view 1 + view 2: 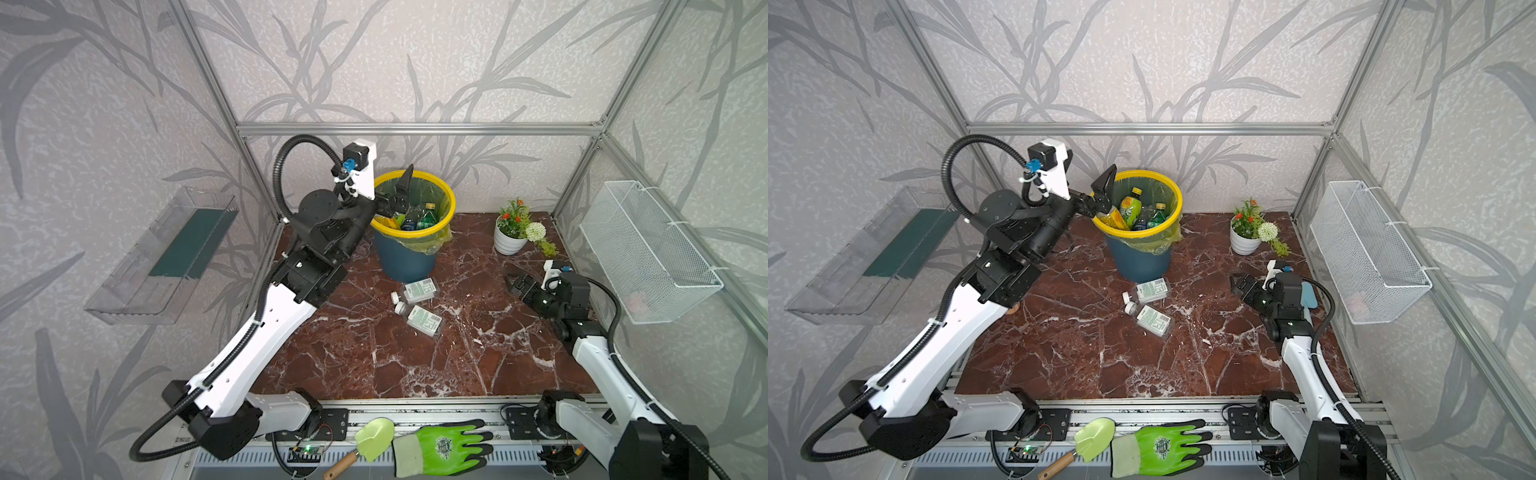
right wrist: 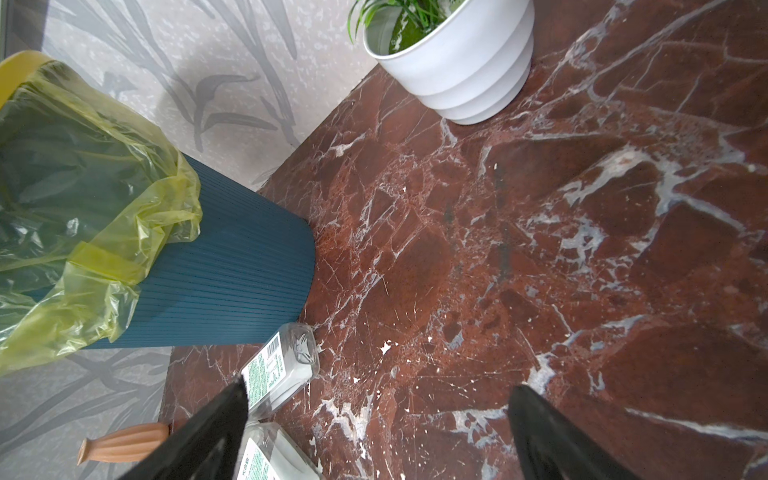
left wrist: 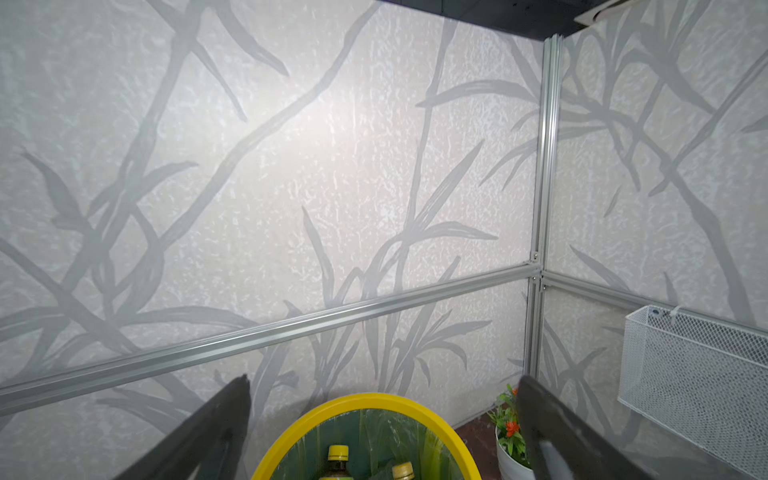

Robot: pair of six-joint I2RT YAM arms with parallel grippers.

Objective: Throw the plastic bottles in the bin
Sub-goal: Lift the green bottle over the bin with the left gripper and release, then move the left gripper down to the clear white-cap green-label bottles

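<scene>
1. Round dark blue waste bin (image 1: 405,262) (image 1: 1138,262) with bright yellow rim ring and translucent green liner bag: upright at the back of the red-brown marble tabletop (image 1: 374,357), close to the rear wall.
2. Inside the bin, in a top view: lime-labelled plastic bottle (image 1: 1130,205) with yellow cap, yellow bottle (image 1: 1113,218) leaning against the near-left rim, green bottle (image 1: 1157,216). Further bottles underneath, not separable.
3. Left gripper (image 1: 397,199) (image 1: 1102,195): raised over the left rim of the bin, jaws spread wide, nothing between them. Same reading in the left wrist view (image 3: 384,379): fingers far apart, with the yellow rim (image 3: 365,401) and two yellow bottle caps below.
4. Two flat clear plastic bottles with white labels and white caps: lying side by side on the tabletop just in front of the bin, caps toward the left. Rear flat bottle (image 1: 417,289) (image 1: 1150,289) (image 2: 278,374) with its bottom end at the foot of the bin; contact not discernible. Front flat bottle (image 1: 422,318) (image 1: 1152,319) just beside it.
5. Right gripper (image 1: 513,282) (image 1: 1237,282) (image 2: 378,385): low over the right part of the tabletop, pointed toward the flat bottles, jaws wide apart, empty. Clear of both flat bottles in both top views.
6. Other items: white flower pot (image 1: 509,243) with artificial plant at the back right; white wire basket (image 1: 648,253) on the right wall; terracotta ribbed vase (image 2: 124,446) standing upright; green glove (image 1: 444,449) and green trowel (image 1: 374,436) on the front rail.
</scene>
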